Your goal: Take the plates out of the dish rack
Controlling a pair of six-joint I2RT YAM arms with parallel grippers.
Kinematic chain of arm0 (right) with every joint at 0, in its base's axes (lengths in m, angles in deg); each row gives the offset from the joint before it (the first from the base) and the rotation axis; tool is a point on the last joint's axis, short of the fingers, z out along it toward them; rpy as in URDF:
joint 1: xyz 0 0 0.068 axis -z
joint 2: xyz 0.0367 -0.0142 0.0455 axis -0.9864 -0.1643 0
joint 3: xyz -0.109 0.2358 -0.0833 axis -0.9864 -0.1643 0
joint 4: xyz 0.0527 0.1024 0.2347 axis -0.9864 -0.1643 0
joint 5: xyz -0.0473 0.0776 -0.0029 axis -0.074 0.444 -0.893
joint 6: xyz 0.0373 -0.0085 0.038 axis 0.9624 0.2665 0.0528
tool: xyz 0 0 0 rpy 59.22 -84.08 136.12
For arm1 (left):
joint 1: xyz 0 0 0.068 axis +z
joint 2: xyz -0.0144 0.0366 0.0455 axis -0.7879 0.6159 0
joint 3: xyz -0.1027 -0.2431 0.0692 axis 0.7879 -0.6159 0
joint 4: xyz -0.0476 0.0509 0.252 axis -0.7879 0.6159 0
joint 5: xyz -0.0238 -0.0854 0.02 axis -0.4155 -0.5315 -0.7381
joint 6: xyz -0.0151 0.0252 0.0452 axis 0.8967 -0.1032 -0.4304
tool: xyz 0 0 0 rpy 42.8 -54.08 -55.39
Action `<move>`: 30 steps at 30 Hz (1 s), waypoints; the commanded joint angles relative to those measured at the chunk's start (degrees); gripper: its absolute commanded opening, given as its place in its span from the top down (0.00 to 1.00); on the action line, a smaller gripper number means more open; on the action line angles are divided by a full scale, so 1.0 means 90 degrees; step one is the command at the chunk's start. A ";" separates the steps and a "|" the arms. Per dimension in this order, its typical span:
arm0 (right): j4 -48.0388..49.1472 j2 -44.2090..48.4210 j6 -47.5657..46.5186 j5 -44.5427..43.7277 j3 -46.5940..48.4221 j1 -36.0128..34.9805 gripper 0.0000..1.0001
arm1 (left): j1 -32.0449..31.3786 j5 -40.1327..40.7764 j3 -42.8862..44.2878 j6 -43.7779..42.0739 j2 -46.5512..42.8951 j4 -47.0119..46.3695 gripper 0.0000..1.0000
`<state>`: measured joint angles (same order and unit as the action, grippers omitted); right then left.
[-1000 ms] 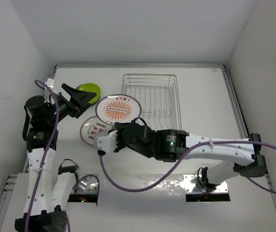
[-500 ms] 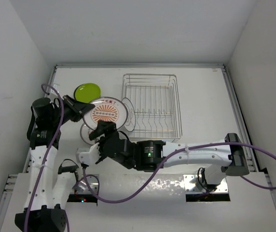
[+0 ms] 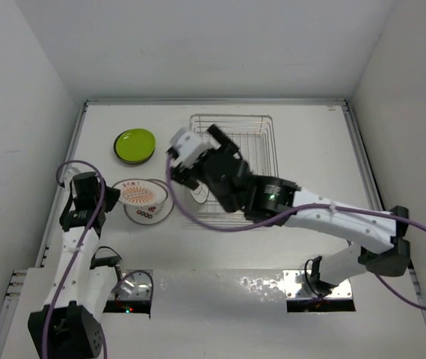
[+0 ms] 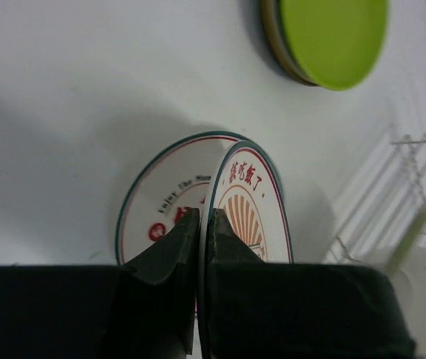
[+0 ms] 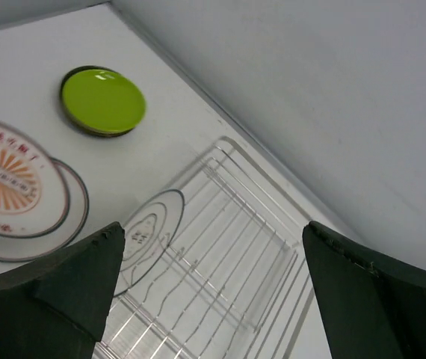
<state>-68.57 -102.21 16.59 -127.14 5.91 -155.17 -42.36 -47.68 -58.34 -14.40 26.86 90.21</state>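
Observation:
My left gripper [image 3: 116, 196] [image 4: 202, 217] is shut on the rim of a white plate with an orange sunburst pattern [image 3: 140, 193] [image 4: 254, 213]. It holds that plate tilted just over another white plate with red patterns [image 3: 150, 210] [image 4: 157, 206] lying on the table. A lime green plate [image 3: 135, 145] [image 4: 332, 37] [image 5: 102, 101] lies farther back. My right gripper [image 3: 196, 157] [image 5: 213, 232] hangs wide open above the left part of the dish rack [image 3: 252, 153] [image 5: 235, 277], holding nothing. One white plate [image 3: 198, 194] [image 5: 147, 235] stands on edge at the rack's left side.
The table's raised edge [image 3: 213, 102] runs along the back, close behind the rack, with white walls on three sides. The right arm [image 3: 318, 217] stretches across the table and over the rack.
The sunburst plate passed from my right gripper to my left, which shut on it and carried it down-left over the patterned plate. My right gripper opened and swung back above the rack.

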 commanded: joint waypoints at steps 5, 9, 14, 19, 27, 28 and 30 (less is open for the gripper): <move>-0.0582 0.0758 0.1628 0.0227 -0.0369 0.0392 0.01 | -0.0005 0.0367 -0.0252 0.0088 0.0921 -0.1404 0.94; -0.1331 0.0466 0.2378 0.0839 -0.0183 0.0859 0.01 | -0.0005 0.0163 -0.0456 0.0039 0.0951 -0.1619 0.58; -0.1628 -0.0033 0.3990 0.2180 -0.0241 0.1729 0.01 | -0.0005 -0.0082 -0.0603 -0.0078 0.1009 -0.1619 0.18; -0.1374 -0.0773 0.5296 0.2638 -0.0242 0.2091 0.01 | -0.0015 -0.0442 -0.0156 -0.0410 0.1244 -0.1180 0.06; -0.1228 -0.1888 0.6198 0.2327 0.0393 0.2140 0.01 | -0.0015 -0.0591 0.1533 -0.1979 0.0971 0.0050 0.05; -0.1217 -0.1966 0.6256 0.2201 0.0422 0.2140 0.01 | -0.0015 -0.0561 0.1893 -0.2157 0.0951 0.0273 0.05; -0.1188 -0.2171 0.6403 0.2092 0.0423 0.2140 0.01 | -0.0015 -0.0348 0.2256 -0.2586 0.0864 0.0460 0.05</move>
<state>-82.12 -121.01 69.33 -106.01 6.54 -135.92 -42.36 -52.07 -43.50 -28.89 36.90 91.13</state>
